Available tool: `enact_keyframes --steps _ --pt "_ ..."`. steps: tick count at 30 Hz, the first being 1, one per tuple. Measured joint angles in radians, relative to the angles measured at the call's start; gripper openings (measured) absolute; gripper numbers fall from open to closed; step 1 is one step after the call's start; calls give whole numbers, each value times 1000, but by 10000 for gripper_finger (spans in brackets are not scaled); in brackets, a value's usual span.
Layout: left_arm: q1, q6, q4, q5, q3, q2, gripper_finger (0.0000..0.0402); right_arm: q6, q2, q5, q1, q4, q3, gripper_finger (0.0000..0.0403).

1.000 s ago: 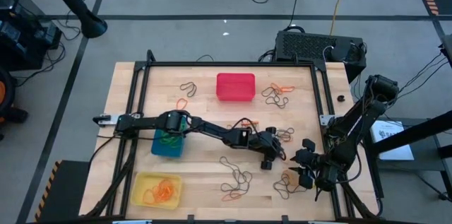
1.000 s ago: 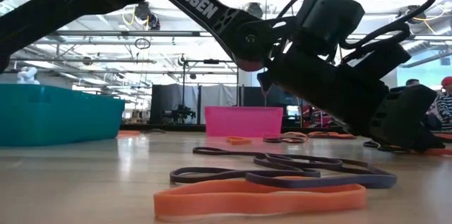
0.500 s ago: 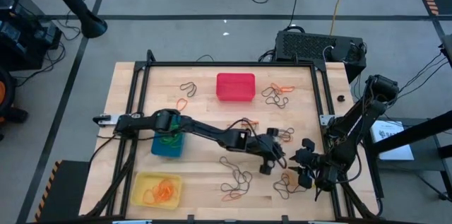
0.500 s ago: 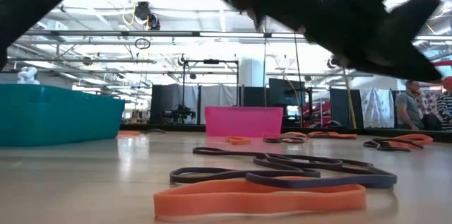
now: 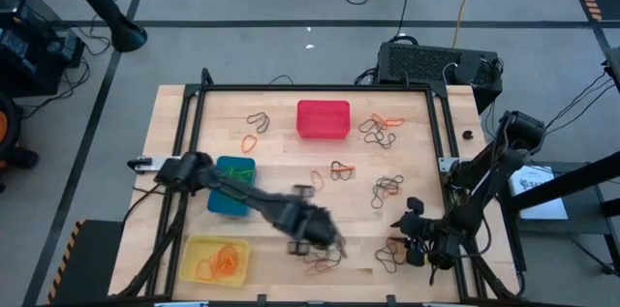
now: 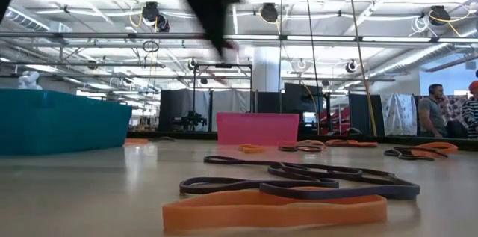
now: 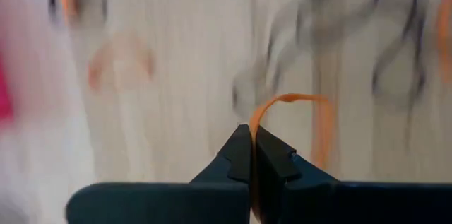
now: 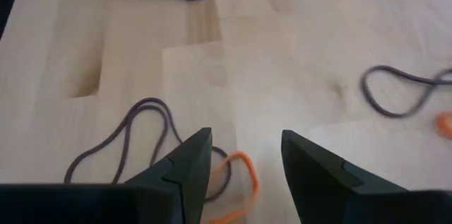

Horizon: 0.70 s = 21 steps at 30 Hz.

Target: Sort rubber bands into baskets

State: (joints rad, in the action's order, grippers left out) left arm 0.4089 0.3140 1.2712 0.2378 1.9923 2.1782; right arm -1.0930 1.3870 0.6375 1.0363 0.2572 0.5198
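Loose orange and dark rubber bands (image 5: 325,249) lie over the wooden table. A red basket (image 5: 323,118) stands at the far middle, a blue one (image 5: 232,186) at the left, and a yellow one (image 5: 215,259) with orange bands at the near left. My left gripper (image 5: 312,239), blurred, is above the near middle of the table and shut on an orange band (image 7: 282,98). My right gripper (image 5: 405,237) is open low over the near right, above a dark band (image 8: 134,128) and an orange band (image 8: 236,174). My left gripper pinches one end of the orange band's loop (image 7: 256,119) between its two fingertips. The fingers come from above, pointing steeply down. The rest of the loop curves out beyond the fingertips, slack and lifted off the table.
A black frame (image 5: 310,89) borders the work area. More bands lie near the red basket (image 5: 378,131), at the far left (image 5: 257,121) and in the middle (image 5: 387,186). In the low view, orange (image 6: 272,211) and dark (image 6: 299,181) bands lie close to the camera.
My left gripper has swung fast from the middle right of the table toward the near left, rising and tipping to point steeply down; in the low view it has lifted to the upper middle of the picture. My right gripper has dipped a little.
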Motion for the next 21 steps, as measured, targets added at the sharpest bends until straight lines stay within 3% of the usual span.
enact_keyframes --steps 5,10,21 --pt "129 299 289 -6 0 -25 2 104 20 1 -17 -62 0 165" --pt "272 380 279 -118 -18 -33 2 232 17 42 -58 -152 0 165" --pt "475 706 298 -108 -127 -44 2 488 16 40 -150 -387 0 165"
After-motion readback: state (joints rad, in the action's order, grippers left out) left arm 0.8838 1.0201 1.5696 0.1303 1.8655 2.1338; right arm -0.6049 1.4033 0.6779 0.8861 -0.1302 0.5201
